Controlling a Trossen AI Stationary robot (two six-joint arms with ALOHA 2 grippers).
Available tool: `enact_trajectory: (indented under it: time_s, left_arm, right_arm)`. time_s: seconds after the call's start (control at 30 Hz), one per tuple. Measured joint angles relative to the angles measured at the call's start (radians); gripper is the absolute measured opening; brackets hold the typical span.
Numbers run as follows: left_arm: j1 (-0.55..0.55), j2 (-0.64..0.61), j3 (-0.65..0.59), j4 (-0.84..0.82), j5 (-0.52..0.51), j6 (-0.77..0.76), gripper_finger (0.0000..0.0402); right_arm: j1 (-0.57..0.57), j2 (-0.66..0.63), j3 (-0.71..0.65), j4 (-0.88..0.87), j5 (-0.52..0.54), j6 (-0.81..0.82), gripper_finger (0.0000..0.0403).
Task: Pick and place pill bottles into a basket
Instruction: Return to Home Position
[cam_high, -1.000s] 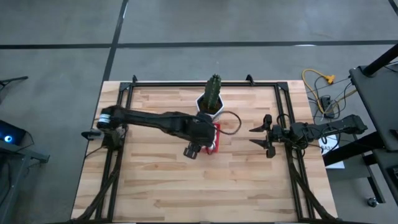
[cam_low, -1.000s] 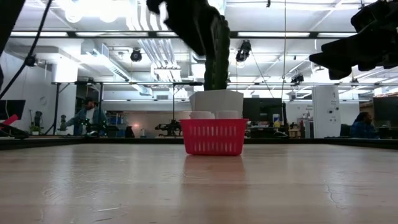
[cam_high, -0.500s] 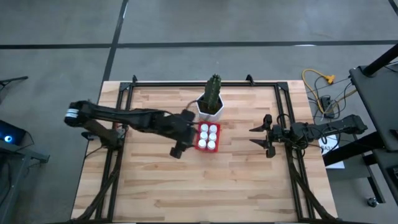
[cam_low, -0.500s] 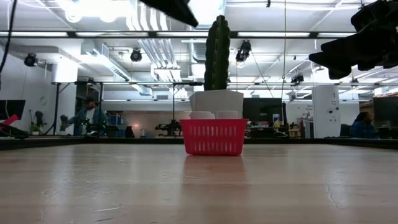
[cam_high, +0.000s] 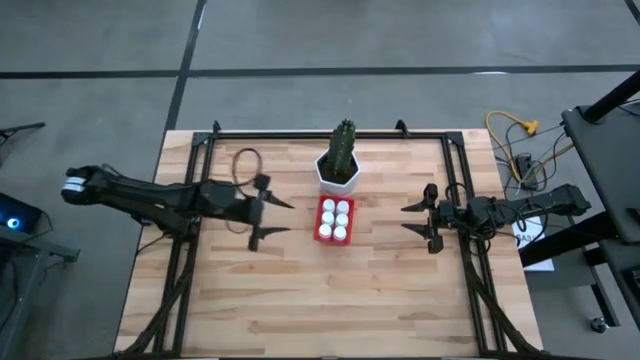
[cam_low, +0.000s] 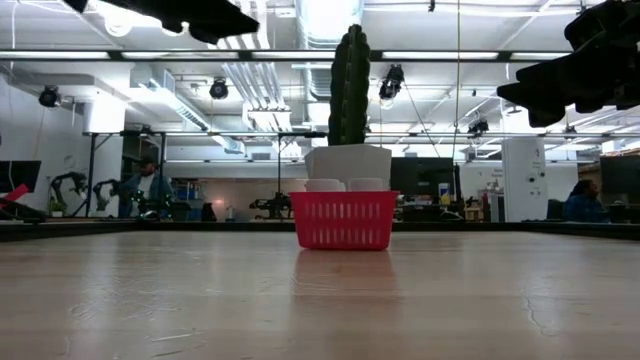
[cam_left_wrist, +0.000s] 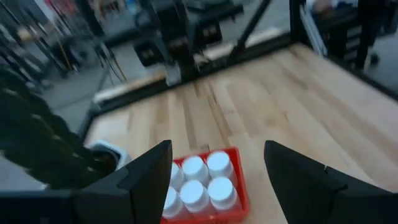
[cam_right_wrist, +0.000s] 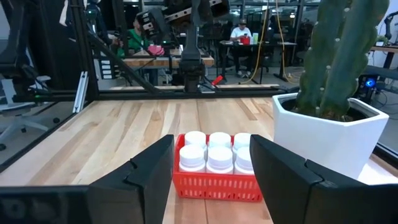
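The red basket (cam_high: 334, 220) stands on the table's middle, in front of the white pot with the cactus (cam_high: 340, 165). Several white pill bottles (cam_high: 334, 213) stand upright inside it, caps up; they also show in the left wrist view (cam_left_wrist: 196, 183) and the right wrist view (cam_right_wrist: 214, 152). My left gripper (cam_high: 283, 217) is open and empty, raised above the table to the left of the basket. My right gripper (cam_high: 408, 219) is open and empty, raised to the right of the basket.
The cactus pot (cam_low: 347, 165) stands just behind the basket (cam_low: 343, 220). Black frame rails (cam_high: 190, 250) run along the table's left and right sides. Bare wood lies in front of the basket. People show in the room beyond the table.
My left gripper has drawn back from over the basket toward the table's left edge, staying raised, and now shows open. The basket with its bottles, hidden under the arm at first, has come into view and has stayed in place.
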Motion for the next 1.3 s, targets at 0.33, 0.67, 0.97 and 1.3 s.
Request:
enact_trajectory:
  time_s: [0.33, 0.67, 0.97, 1.3]
  left_arm:
    - [0.001, -0.283, -0.289, 0.402, -0.002, 0.014, 0.0237]
    - [0.001, -0.532, -0.469, 0.473, -0.025, 0.030, 0.0237]
    - [0.001, -0.801, -0.538, 0.377, -0.025, 0.025, 0.0237]
    - [0.000, -0.945, -0.641, 0.404, -0.014, 0.006, 0.0237]
  right_arm:
    - [0.000, 0.000, 0.000, -0.001, 0.000, -0.001, 0.0201]
    - [0.000, 0.001, 0.000, -0.001, 0.000, 0.000, 0.0201]
    - [0.000, 0.001, 0.000, -0.001, 0.003, 0.002, 0.0201]
    - [0.000, 0.003, 0.000, -0.001, 0.003, 0.002, 0.0201]
